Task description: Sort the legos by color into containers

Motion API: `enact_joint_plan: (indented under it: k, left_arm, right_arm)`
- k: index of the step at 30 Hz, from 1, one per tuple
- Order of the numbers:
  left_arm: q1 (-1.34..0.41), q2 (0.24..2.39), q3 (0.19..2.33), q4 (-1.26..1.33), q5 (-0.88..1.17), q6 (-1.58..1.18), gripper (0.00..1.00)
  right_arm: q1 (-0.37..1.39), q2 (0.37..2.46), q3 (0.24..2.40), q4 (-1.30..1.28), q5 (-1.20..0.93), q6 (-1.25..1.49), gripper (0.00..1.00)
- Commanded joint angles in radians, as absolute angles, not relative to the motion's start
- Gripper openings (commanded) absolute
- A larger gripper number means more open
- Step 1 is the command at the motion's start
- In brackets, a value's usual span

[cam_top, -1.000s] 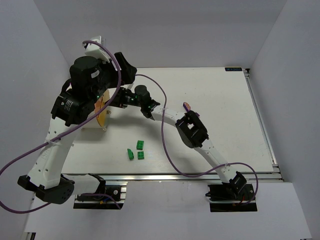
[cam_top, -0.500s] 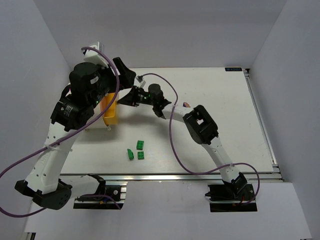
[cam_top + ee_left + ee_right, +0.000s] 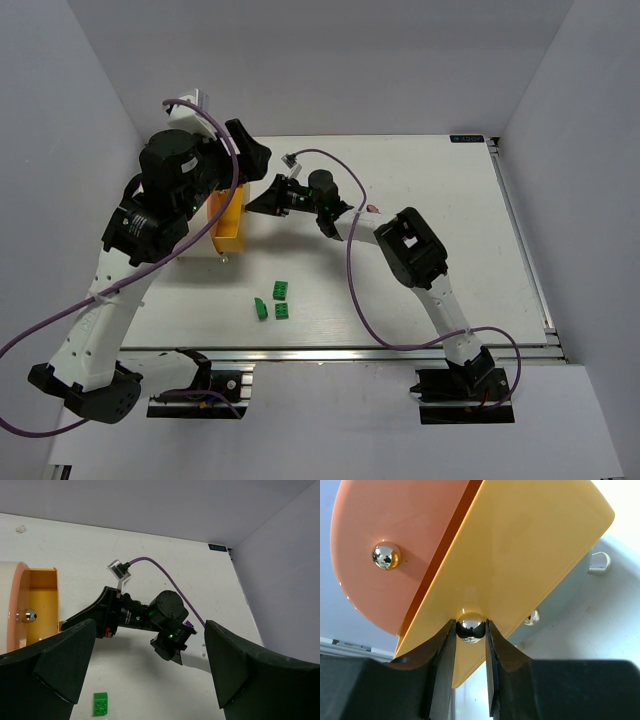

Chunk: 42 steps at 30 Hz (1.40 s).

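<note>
1. The drum (image 3: 6, 595) is seen at the worktop's (image 3: 450, 250) left, with one yellow drawer (image 3: 230, 222) drawn out.
2. The drawer's knob (image 3: 470, 624) is clenched by the right pincer (image 3: 470, 631).
3. The left pincer (image 3: 150, 667) is held released.
4. Three green legos (image 3: 275, 300) are seen lying on the worktop.

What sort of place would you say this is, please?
Probably a robotics lab test cell: a white table boxed in by plain white walls, two cabled arms mounted on a rail at its near edge, and green legos as practice pieces.
</note>
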State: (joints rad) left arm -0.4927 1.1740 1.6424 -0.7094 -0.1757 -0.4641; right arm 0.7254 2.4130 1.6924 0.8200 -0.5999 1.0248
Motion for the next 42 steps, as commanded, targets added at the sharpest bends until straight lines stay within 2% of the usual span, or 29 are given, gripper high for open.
enact_joint_plan:
  k: [1, 25, 26, 27, 28, 29, 32, 36, 42]
  left_arm:
    - [-0.488, 1.141, 1.631, -0.695, -0.186, -0.466, 0.98]
    - [-0.488, 1.115, 1.595, -0.704, -0.202, -0.463, 0.98]
    - [-0.488, 1.115, 1.592, -0.703, -0.202, -0.463, 0.98]
    - [-0.488, 1.114, 1.589, -0.703, -0.199, -0.463, 0.98]
    - [-0.488, 1.114, 1.589, -0.703, -0.199, -0.463, 0.98]
    - [-0.488, 1.115, 1.589, -0.703, -0.199, -0.463, 0.98]
    - [-0.488, 1.112, 1.589, -0.707, -0.199, -0.465, 0.98]
    - [-0.488, 1.103, 1.580, -0.709, -0.206, -0.466, 0.98]
    - [-0.488, 1.098, 1.575, -0.715, -0.206, -0.469, 0.98]
  right_arm:
    - [0.710, 2.365, 1.670, 0.845, -0.623, 0.999, 0.08]
    - [0.709, 2.388, 1.651, 0.802, -0.655, 0.965, 0.11]
    - [0.707, 2.387, 1.657, 0.802, -0.658, 0.963, 0.12]
    - [0.703, 2.390, 1.667, 0.802, -0.672, 0.962, 0.22]
    - [0.703, 2.390, 1.667, 0.802, -0.672, 0.962, 0.22]
    - [0.707, 2.390, 1.669, 0.802, -0.675, 0.960, 0.33]
    - [0.707, 2.390, 1.674, 0.804, -0.692, 0.959, 0.43]
    - [0.704, 2.385, 1.678, 0.807, -0.713, 0.953, 0.53]
    - [0.701, 2.367, 1.671, 0.796, -0.726, 0.925, 0.54]
